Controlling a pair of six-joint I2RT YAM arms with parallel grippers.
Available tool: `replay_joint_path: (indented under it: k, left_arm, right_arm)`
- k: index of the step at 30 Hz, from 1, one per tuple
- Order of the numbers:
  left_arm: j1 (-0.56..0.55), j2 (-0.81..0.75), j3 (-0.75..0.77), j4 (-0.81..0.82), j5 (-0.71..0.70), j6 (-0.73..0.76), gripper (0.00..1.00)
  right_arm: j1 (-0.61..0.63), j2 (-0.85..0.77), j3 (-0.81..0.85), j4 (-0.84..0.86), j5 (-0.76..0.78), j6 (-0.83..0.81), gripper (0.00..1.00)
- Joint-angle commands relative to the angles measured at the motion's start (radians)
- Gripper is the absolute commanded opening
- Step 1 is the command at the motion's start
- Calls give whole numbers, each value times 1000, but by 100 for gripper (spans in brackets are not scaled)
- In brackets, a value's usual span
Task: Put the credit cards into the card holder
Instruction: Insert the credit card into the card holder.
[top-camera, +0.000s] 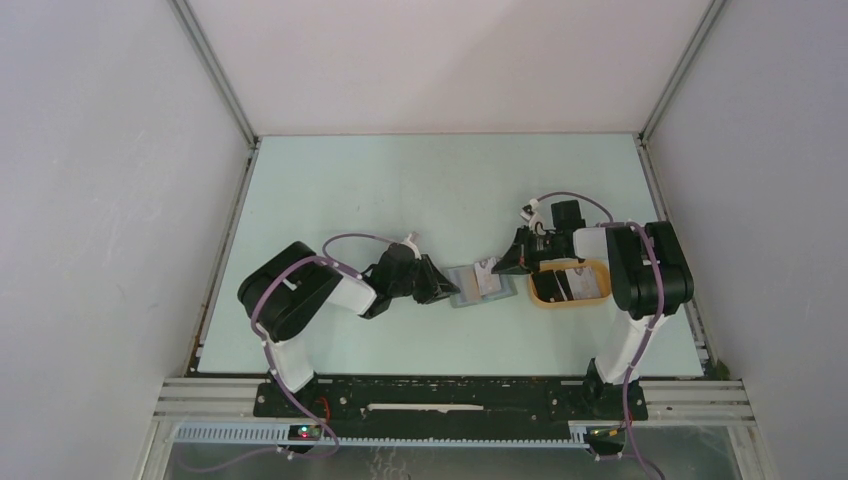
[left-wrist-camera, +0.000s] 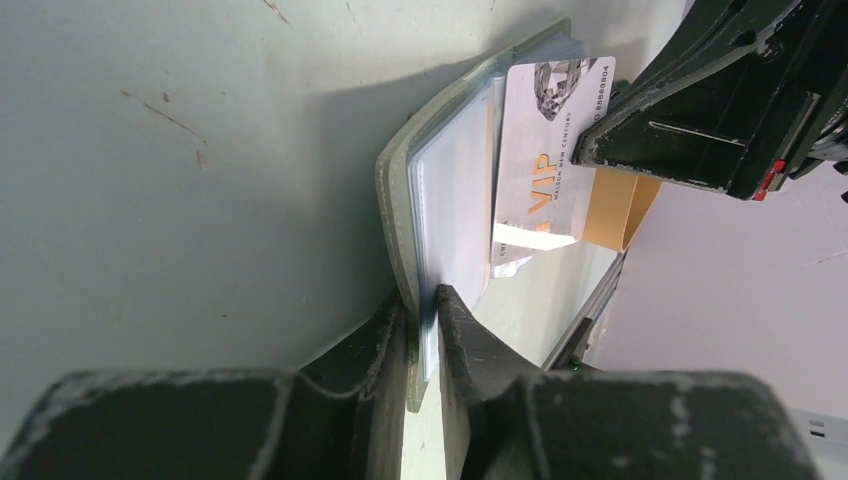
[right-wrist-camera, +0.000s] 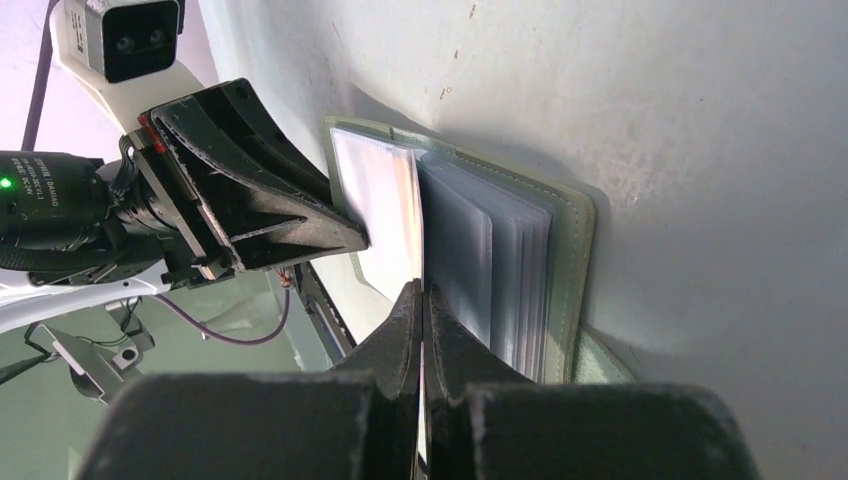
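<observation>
The grey-green card holder (top-camera: 468, 290) lies open on the table between the arms. My left gripper (top-camera: 441, 289) is shut on its left edge, pinching the cover and a clear sleeve (left-wrist-camera: 425, 325). My right gripper (top-camera: 503, 264) is shut on a pale grey-white VIP card (left-wrist-camera: 545, 170) and holds it tilted over the holder's inner sleeves (left-wrist-camera: 455, 200). In the right wrist view the card (right-wrist-camera: 419, 220) shows edge-on between the closed fingers, beside the stack of sleeves (right-wrist-camera: 500, 260). Black cards (top-camera: 568, 283) lie in the tan tray.
The tan-yellow oval tray (top-camera: 545, 298) sits just right of the card holder, under my right wrist; its corner (left-wrist-camera: 615, 210) shows in the left wrist view. The two grippers are close together over the holder. White walls enclose the table.
</observation>
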Motion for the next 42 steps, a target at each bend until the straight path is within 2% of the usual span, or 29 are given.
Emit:
replay_joint_path:
  k: [1, 18, 32, 42]
  left_arm:
    - [1, 34, 10, -53, 7, 6, 21]
    - [13, 48, -67, 161, 39, -114, 16]
    - [35, 144, -159, 580, 55, -227, 11]
    - [46, 160, -187, 615, 43, -245, 10]
  right_arm:
    - [20, -1, 29, 15, 18, 7, 0]
    - [57, -24, 29, -16, 76, -17, 0]
    - [95, -45, 29, 2, 47, 20, 0]
    - [126, -47, 29, -21, 70, 30, 0]
